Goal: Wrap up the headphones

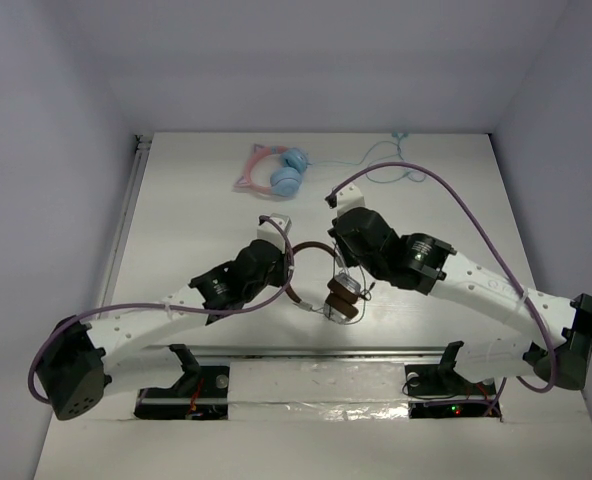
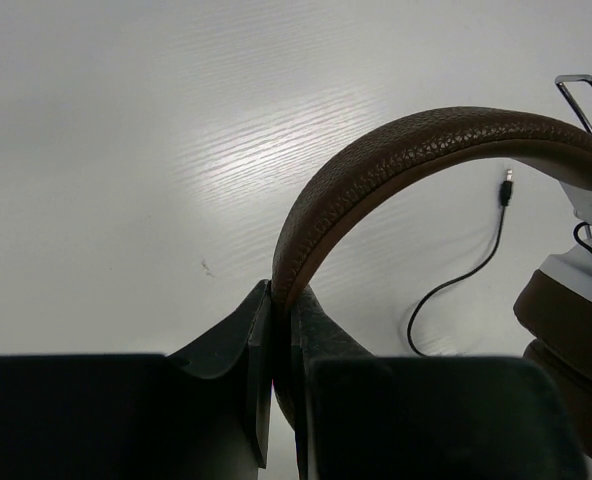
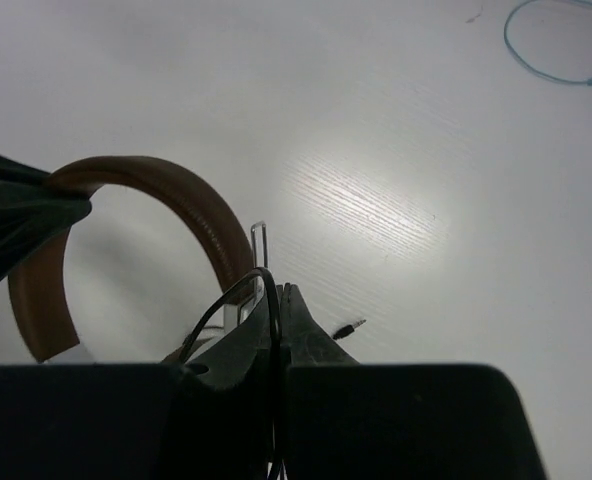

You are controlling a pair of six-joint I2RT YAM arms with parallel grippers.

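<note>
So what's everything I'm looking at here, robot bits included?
brown headphones: one, brown band and pads, silver cups, middle of the table between the arms
black cable: one, black, trailing from them across the table, plug end lying free
pink cat-ear headphones: one, pink with light blue cups, far side of the table
pale blue cable: one, pale blue, looped to their right at the far edge
table: one, white
arms: two, white and black, reaching in from the near edge
purple leads: two, one per arm
left gripper: one, black, shut on the headband
right gripper: one, black, shut on the black cable
</note>
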